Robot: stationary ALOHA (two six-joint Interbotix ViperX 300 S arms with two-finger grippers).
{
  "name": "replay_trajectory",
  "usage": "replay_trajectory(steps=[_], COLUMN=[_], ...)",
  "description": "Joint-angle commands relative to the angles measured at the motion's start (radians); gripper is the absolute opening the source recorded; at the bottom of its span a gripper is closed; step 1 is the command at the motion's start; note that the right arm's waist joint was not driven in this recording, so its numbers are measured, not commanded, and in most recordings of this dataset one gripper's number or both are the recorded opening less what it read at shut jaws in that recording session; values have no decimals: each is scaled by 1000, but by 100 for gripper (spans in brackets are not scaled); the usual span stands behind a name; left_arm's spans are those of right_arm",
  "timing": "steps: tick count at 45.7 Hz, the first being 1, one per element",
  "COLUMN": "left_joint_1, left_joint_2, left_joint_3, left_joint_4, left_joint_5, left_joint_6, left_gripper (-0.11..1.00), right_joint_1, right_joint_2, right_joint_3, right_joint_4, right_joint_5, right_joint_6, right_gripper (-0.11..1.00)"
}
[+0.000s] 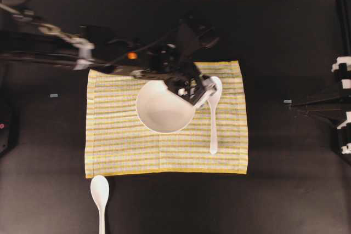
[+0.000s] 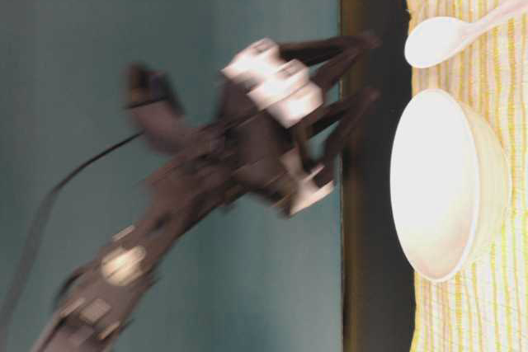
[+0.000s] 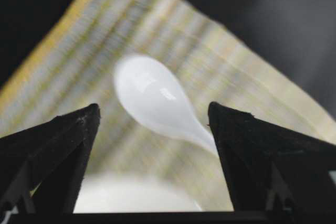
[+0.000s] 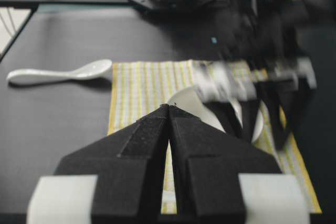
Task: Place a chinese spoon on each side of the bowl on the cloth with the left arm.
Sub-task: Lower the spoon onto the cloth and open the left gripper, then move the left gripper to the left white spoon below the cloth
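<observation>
The rectangular yellow, white and grey-green checked cloth (image 1: 164, 160) lay flat on the black table (image 1: 49, 190), with the round glossy white bowl (image 1: 162, 109) sitting a little above its middle in the overhead view. One glossy white ceramic spoon (image 1: 213, 119) lay on the cloth just beside the bowl's right edge — scoop toward the far hem, handle pointing at the near one. The second white spoon (image 1: 100, 195) rested on the bare table just off the cloth's near left corner, well apart from the bowl.

The left hand (image 1: 198, 90) hung over the bowl's far right rim and the scoop of the placed spoon, partly hiding both from overhead. Its black fingers (image 3: 58, 150) stood wide apart and held nothing — the spoon (image 3: 157, 100) lay free on the cloth between them in the wrist view.

The right hand (image 4: 169, 114) waited at the table's right edge, its fingers pressed together on nothing.
</observation>
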Motion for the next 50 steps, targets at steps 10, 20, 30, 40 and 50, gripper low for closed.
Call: replay_trajectory(steps=[10,20,30,40,50], left_joint_1=[-187,-322,-396,-445,-488], left_joint_2=[-318,-472,-620,-621,-483], left_joint_3=[310,568,790,922,882], left_joint_4=[5,5,5,5,5], left_joint_5=[-15,-72,-282,-425,-479], left_joint_6=[-75,-178,-318,-449,-449], left_gripper=[79,80,80,79,78], right_joint_1=[0,0,0,0,0], right_joint_2=[-2,3,5,3,5], right_joint_3=[-9,-2,-3,-2,-2], right_joint_4=[2,2,2,2,2], right_joint_5=[-3,-3,-2,-2,5], right_joint_6=[6,6,8,5,6], right_gripper=[0,0,0,0,0])
